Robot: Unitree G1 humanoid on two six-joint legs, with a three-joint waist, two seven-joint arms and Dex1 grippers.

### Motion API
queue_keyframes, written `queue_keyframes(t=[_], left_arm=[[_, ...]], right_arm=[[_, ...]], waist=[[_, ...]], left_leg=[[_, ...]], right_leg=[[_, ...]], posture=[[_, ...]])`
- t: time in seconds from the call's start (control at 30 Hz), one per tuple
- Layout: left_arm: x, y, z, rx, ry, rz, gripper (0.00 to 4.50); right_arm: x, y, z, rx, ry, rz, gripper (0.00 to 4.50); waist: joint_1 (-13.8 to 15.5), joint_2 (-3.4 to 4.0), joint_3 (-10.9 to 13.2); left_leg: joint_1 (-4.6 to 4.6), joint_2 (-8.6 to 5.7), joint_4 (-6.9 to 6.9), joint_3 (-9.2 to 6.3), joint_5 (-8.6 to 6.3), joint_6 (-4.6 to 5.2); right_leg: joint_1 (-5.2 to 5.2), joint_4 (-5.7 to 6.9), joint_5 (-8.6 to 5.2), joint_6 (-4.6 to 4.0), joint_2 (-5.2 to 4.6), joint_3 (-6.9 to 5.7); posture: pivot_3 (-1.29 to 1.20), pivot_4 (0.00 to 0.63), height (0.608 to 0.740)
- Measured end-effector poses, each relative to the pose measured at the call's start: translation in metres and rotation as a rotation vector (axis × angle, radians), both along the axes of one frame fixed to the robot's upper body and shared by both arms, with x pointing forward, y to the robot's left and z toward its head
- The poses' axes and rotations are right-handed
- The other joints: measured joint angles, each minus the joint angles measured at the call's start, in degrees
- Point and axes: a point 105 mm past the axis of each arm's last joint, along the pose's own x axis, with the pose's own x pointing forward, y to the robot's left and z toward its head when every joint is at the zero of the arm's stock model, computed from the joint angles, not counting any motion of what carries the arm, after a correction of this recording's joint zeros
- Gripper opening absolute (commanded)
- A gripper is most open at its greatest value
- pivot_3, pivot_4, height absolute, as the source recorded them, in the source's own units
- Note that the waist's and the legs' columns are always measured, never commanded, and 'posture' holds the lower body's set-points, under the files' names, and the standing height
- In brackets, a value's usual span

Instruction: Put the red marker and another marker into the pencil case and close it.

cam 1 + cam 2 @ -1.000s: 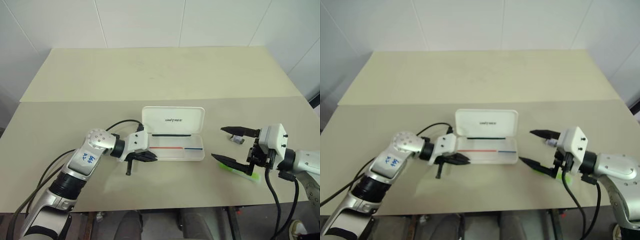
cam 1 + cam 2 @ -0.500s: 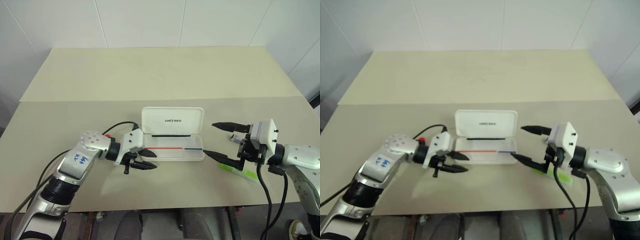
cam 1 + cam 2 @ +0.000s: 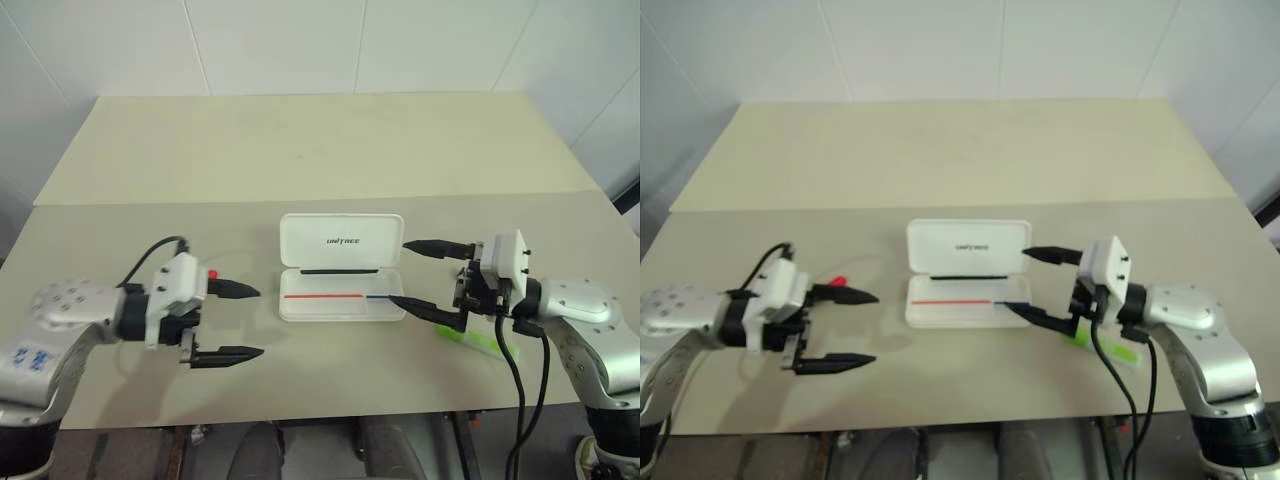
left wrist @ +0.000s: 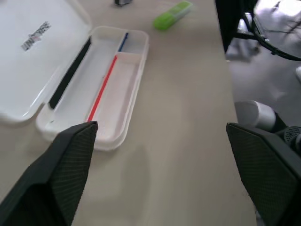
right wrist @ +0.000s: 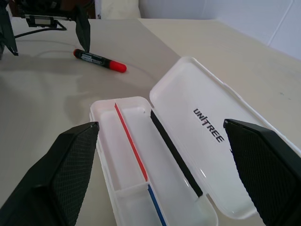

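The white pencil case (image 3: 330, 309) lies open at the table's middle, lid back, tray empty apart from its printed red-and-blue line. The red marker (image 5: 99, 60) lies flat on the table left of the case; my left hand hides most of it in the head views. My left gripper (image 3: 259, 322) hovers open and empty just beside that marker, well left of the case. At the case's right end, my right gripper (image 3: 399, 272) is open and empty, its fingers pointing at the tray. The lime-green marker (image 3: 481, 343) lies on the table beneath my right hand.
A small dark object (image 4: 123, 2) sits on the table beyond the green marker. A seam (image 3: 320, 199) divides the near table from the far one. The front edge (image 3: 330, 415) runs nearer me than both hands. Cables trail from both wrists.
My left gripper opened and drew back left and up from the case. The red marker still lies on the table. My right gripper shifted left to the case's end.
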Motion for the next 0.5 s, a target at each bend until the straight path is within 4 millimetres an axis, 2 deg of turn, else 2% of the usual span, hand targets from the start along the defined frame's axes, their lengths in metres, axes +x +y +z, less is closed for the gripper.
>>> queue_keyframes(t=[0.13, 0.27, 0.5], left_arm=[[-0.002, 0.028, 0.004, -0.068, -0.08, 0.201, 4.48], [-0.003, 0.069, 0.002, -0.077, -0.163, 0.409, 4.48], [-0.009, 0.115, -0.008, -0.074, -0.193, 0.577, 4.48]], right_arm=[[0.005, 0.006, 0.003, 0.006, -0.013, 0.028, 4.5], [0.007, 0.015, 0.01, 0.029, -0.035, 0.062, 4.5], [0.005, 0.022, 0.009, 0.022, -0.03, 0.103, 4.5]], waist=[[-0.2, 0.0, 0.0], [-0.5, 0.0, 0.0], [-0.6, -0.02, 0.0]], left_leg=[[0.02, 0.03, -0.05, 0.0, 0.0, 0.0], [0.05, 0.05, -0.04, 0.0, 0.0, 0.0], [-0.04, 0.07, -0.07, 0.02, -0.02, -0.04]], right_leg=[[0.0, 0.02, 0.0, -0.01, 0.0, -0.03], [-0.02, 0.01, 0.01, -0.07, 0.01, -0.06], [0.0, -0.27, 0.05, -0.1, 0.01, -0.08]], posture=[[0.0, 0.15, 0.74], [0.0, 0.15, 0.74], [0.0, 0.15, 0.74]])
